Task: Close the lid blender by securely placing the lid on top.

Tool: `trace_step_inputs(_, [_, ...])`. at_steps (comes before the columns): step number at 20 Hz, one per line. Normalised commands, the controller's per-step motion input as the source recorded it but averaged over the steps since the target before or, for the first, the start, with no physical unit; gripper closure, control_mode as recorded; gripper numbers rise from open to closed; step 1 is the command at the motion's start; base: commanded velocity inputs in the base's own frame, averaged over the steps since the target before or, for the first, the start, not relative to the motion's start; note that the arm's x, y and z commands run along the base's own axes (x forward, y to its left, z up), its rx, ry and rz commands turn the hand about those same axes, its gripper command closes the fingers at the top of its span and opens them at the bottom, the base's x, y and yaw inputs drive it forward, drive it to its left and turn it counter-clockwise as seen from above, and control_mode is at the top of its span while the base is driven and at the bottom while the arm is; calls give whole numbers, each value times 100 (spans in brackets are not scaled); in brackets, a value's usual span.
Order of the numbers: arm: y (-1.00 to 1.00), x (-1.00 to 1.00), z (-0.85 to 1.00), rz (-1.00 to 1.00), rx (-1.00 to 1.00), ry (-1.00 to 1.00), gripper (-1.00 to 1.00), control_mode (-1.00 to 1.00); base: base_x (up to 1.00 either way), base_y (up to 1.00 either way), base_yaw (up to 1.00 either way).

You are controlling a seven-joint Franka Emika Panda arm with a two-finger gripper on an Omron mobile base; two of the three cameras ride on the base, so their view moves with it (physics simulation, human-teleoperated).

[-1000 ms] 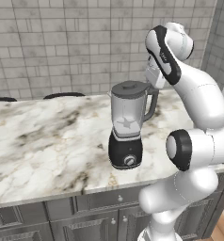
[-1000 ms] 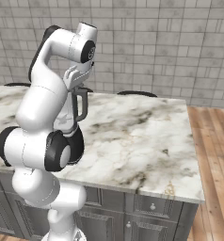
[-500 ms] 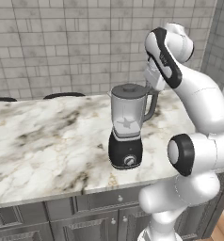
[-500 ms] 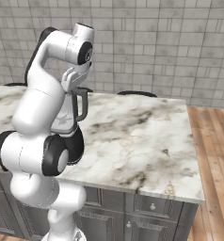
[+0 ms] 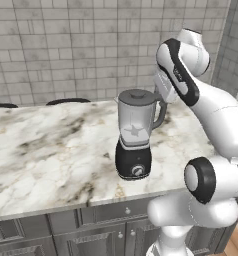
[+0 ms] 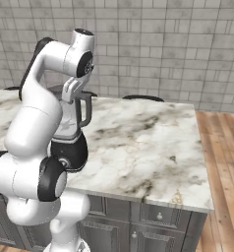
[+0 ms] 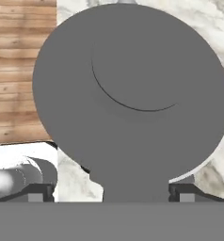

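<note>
I see the lid seated on the blender near the worktop's front edge, with my gripper's fingertips spread apart either side of its tab.

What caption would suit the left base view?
Dark lid sits atop the blender on the marble counter, white arm beside it.

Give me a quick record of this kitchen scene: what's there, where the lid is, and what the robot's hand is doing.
setting: marble counter, grey tiled wall behind
blender: upright near the counter's front edge, clear jar on black base, knob facing front
lid: sitting on the jar's mouth
end effector: open, fingers either side of the lid's tab, close above it
lid held: apparently not, jaws spread
task status: lid looks placed
</note>
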Motion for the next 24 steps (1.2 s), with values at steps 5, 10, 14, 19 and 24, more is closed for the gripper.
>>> trace_step_inputs(5, [0, -27, 40, 0, 0, -17, -100, -100, 0, 0, 0])
trace_step_inputs(10, [0, -60, 45, 0, 0, -23, -100, -100, 0, 0, 0])
trace_step_inputs(14, [1, -89, 0, 0, 3, -20, -100, -100, 0, 0, 0])
trace_step_inputs(19, [0, -78, 0, 0, 2, -14, -100, -100, 0, 0, 0])
trace_step_inputs(24, [0, -7, 0, 0, 0, -1, -100, -100, 0, 0, 0])
